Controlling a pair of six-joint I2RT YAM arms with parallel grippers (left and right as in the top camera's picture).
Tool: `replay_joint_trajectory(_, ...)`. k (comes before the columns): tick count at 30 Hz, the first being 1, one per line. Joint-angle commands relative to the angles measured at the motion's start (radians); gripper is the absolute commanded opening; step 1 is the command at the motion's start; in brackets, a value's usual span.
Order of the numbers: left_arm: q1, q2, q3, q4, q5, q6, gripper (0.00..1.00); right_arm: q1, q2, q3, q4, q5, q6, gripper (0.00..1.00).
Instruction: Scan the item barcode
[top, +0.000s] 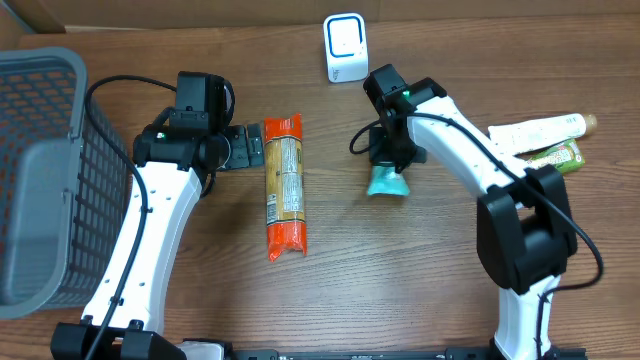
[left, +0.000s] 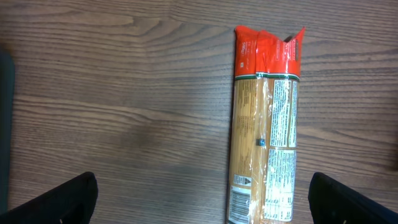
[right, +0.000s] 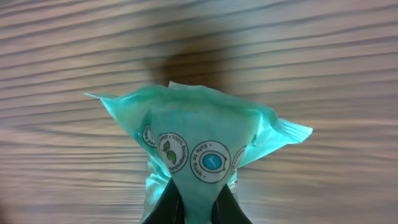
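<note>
Right wrist: right gripper (right: 196, 210) is clamped on one end of the teal pouch (right: 199, 149), fingers pinched tight on the film, and the pouch fans out ahead of the jaws. No barcode shows on this face; it's possibly on the far side, hard to say with the blur. In the overhead view, the pouch sits mid-table right of centre. The scanner (top: 345, 47) lies further back and slightly left, well apart, and the pouch's long axis points roughly that way. The right arm is clearly nearer. The left gripper (top: 243, 148) is spread wide and holds nothing, beside the upper end of the spaghetti pack (top: 284, 185).
</note>
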Motion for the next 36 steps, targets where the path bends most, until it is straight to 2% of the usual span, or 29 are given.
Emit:
replay_joint_trajectory(1,-0.003,0.002,0.005,0.002,-0.009,0.023,0.99,0.094,-0.020,0.031,-0.058,0.518,-0.023,0.04)
replay_joint_trajectory(3,-0.003,0.002,0.005,0.002,-0.009,0.023,1.00,0.144,0.022,0.031,-0.081,0.617,-0.030,0.05)
replay_joint_trajectory(7,-0.003,0.002,0.005,0.002,-0.009,0.023,1.00,0.209,0.091,0.031,-0.092,0.618,-0.123,0.13)
replay_joint_trajectory(15,-0.003,0.002,0.005,0.002,-0.009,0.023,1.00,0.308,0.148,0.032,-0.090,0.621,-0.124,0.28)
replay_joint_trajectory(18,-0.003,0.002,0.005,0.002,-0.009,0.023,1.00,0.347,0.148,0.032,-0.090,0.591,-0.124,0.29)
replay_joint_trajectory(19,-0.003,0.002,0.005,0.002,-0.010,0.023,1.00,0.363,0.148,0.032,-0.091,0.571,-0.124,0.33)
replay_joint_trajectory(21,-0.003,0.002,0.005,0.002,-0.009,0.023,0.99,0.388,0.148,0.032,-0.090,0.523,-0.124,0.48)
replay_joint_trajectory(23,-0.003,0.002,0.005,0.002,-0.009,0.023,1.00,0.409,0.148,0.032,-0.087,0.481,-0.124,0.55)
replay_joint_trajectory(28,-0.003,0.002,0.005,0.002,-0.009,0.023,1.00,0.414,0.148,0.032,-0.106,0.474,-0.124,0.56)
replay_joint_trajectory(32,-0.003,0.002,0.005,0.002,-0.009,0.023,1.00,0.414,0.148,0.032,-0.137,0.338,-0.124,0.56)
replay_joint_trajectory(33,-0.003,0.002,0.005,0.002,-0.010,0.023,1.00,0.414,0.148,0.032,-0.143,0.253,-0.124,0.57)
replay_joint_trajectory(36,-0.003,0.002,0.005,0.002,-0.010,0.023,1.00,0.411,0.146,0.036,-0.144,0.253,-0.124,0.57)
